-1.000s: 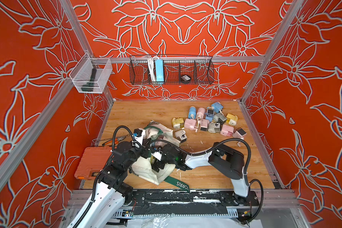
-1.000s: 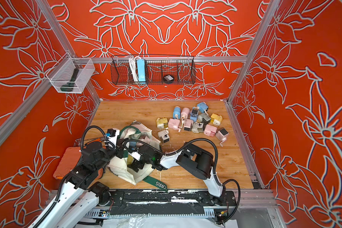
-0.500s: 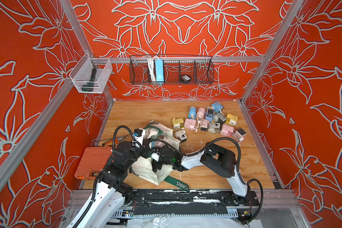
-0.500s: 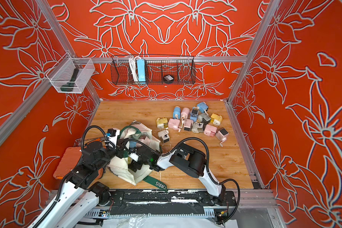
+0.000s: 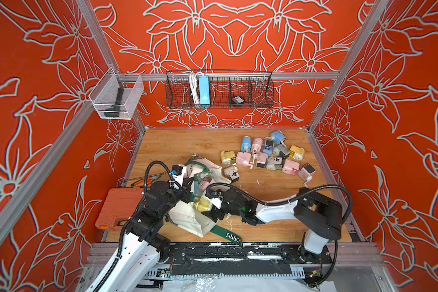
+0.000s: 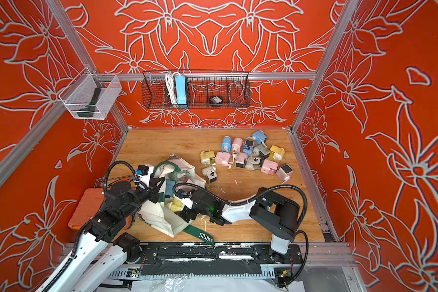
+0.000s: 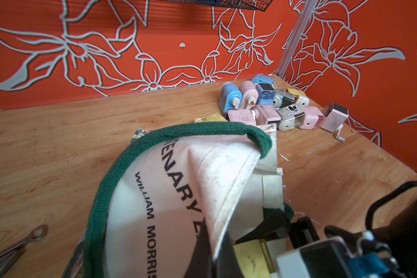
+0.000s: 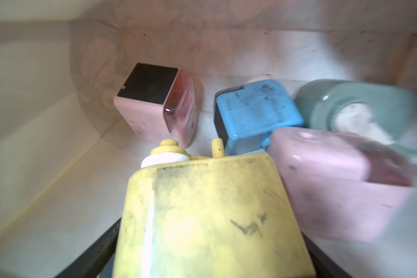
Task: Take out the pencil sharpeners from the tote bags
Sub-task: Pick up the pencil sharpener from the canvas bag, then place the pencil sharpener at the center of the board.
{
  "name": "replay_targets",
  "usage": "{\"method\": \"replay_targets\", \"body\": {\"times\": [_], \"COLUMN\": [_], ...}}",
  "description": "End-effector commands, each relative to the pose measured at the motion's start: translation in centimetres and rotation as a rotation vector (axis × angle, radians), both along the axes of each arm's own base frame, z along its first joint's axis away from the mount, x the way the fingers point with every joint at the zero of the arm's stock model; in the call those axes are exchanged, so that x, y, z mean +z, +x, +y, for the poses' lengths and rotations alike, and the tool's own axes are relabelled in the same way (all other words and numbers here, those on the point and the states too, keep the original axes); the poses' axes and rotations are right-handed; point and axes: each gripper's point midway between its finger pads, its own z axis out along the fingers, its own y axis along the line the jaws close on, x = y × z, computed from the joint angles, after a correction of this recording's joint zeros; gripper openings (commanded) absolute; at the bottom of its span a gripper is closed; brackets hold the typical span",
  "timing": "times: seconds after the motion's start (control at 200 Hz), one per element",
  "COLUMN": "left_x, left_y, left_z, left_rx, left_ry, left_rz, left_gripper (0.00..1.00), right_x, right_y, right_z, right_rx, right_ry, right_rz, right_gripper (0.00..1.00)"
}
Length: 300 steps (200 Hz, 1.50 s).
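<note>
The cream tote bag (image 5: 185,220) with green handles lies slumped at the front left of the table in both top views (image 6: 154,217). My left gripper (image 7: 213,231) is shut on the bag's cream rim (image 7: 226,187), holding the mouth up. My right gripper (image 8: 210,240) reaches into the mouth and is shut on a yellow pencil sharpener (image 8: 202,204), also visible from above (image 5: 203,205). Deeper in the bag lie a pink sharpener (image 8: 154,106), a blue one (image 8: 255,113), a grey-green one (image 8: 359,106) and another pink one (image 8: 335,183). Several sharpeners sit in a pile (image 5: 266,156) at the back right.
An orange plastic case (image 5: 116,209) lies left of the bag, with pliers (image 5: 142,179) behind it. On the back wall hang a wire basket (image 5: 261,91) holding a blue power strip (image 5: 204,91), and a clear bin (image 5: 115,99). A lettered green handle (image 5: 228,236) trails toward the front edge.
The right arm's elbow swung in toward the bag, then back out to the right, while its gripper stayed at the bag's mouth. The left arm has kept its hold on the rim.
</note>
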Motion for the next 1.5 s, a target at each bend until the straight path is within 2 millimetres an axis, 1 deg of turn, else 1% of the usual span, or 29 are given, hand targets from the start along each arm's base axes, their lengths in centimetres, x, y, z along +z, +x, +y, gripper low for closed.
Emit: {"method": "replay_targets", "body": {"times": [0.0, 0.075, 0.18, 0.24, 0.33, 0.41, 0.47, 0.536, 0.576, 0.606, 0.681, 0.821, 0.911, 1.006, 1.141, 1.236, 1.436, 1.496], "left_x": [0.0, 0.0, 0.1, 0.1, 0.1, 0.2, 0.1, 0.2, 0.2, 0.2, 0.2, 0.3, 0.3, 0.3, 0.4, 0.4, 0.5, 0.4], "left_y": [-0.3, -0.3, -0.3, -0.3, -0.3, -0.3, -0.3, -0.3, -0.3, -0.3, -0.4, -0.4, -0.4, -0.4, -0.5, -0.5, -0.6, -0.5], "left_z": [-0.2, -0.2, -0.1, -0.1, -0.1, -0.1, -0.2, -0.2, -0.2, -0.2, -0.2, -0.3, -0.3, -0.3, -0.3, -0.3, -0.3, -0.3], "left_rx": [-0.011, -0.011, -0.008, -0.007, -0.008, -0.009, -0.011, -0.012, -0.012, -0.012, -0.012, -0.017, -0.019, -0.021, -0.021, -0.022, -0.021, -0.021], "left_ry": [-0.006, -0.008, -0.008, -0.009, -0.008, -0.009, -0.009, -0.01, -0.012, -0.012, -0.012, -0.015, -0.015, -0.016, -0.019, -0.019, -0.02, -0.019], "left_rz": [0.0, 0.001, -0.004, -0.005, -0.004, -0.005, -0.003, -0.004, -0.004, -0.005, -0.005, -0.008, -0.008, -0.008, -0.015, -0.015, -0.018, -0.016], "left_gripper": [0.0, 0.0, 0.0, 0.0, 0.0, 0.0, 0.0, 0.0, 0.0, 0.0, 0.0, 0.0, 0.0, 0.0, 0.0, 0.0, 0.0, 0.0], "right_x": [2.0, 3.0, 4.4, 5.5, 7.7, 9.8, 11.0, 11.7, 11.7, 11.4, 9.7, 5.7, 3.1, 1.0, -1.1, -2.6, -4.4, -5.0], "right_y": [0.2, -0.2, -0.5, -0.5, -0.3, 0.6, 1.9, 3.7, 4.6, 5.3, 7.1, 9.8, 11.2, 12.6, 13.9, 14.8, 16.6, 17.2], "right_z": [-1.7, -3.1, -5.6, -7.1, -9.6, -12.1, -14.2, -16.5, -17.6, -18.3, -20.0, -22.3, -22.9, -23.6, -23.8, -23.3, -22.1, -22.1], "right_rx": [-0.042, -0.055, -0.096, -0.122, -0.171, -0.242, -0.322, -0.435, -0.494, -0.533, -0.644, -0.821, -0.866, -0.922, -0.973, -0.977, -0.984, -0.998], "right_ry": [0.009, 0.01, 0.019, 0.035, 0.078, 0.121, 0.155, 0.204, 0.228, 0.226, 0.17, 0.063, 0.01, -0.061, -0.103, -0.142, -0.189, -0.202], "right_rz": [-0.035, -0.048, -0.061, -0.063, -0.078, -0.098, -0.094, -0.071, -0.052, -0.043, -0.008, 0.119, 0.203, 0.252, 0.292, 0.326, 0.367, 0.372], "right_gripper": [0.55, 0.54, 0.54, 0.55, 0.55, 0.55, 0.54, 0.55, 0.54, 0.54, 0.53, 0.51, 0.51, 0.51, 0.5, 0.5, 0.51, 0.52]}}
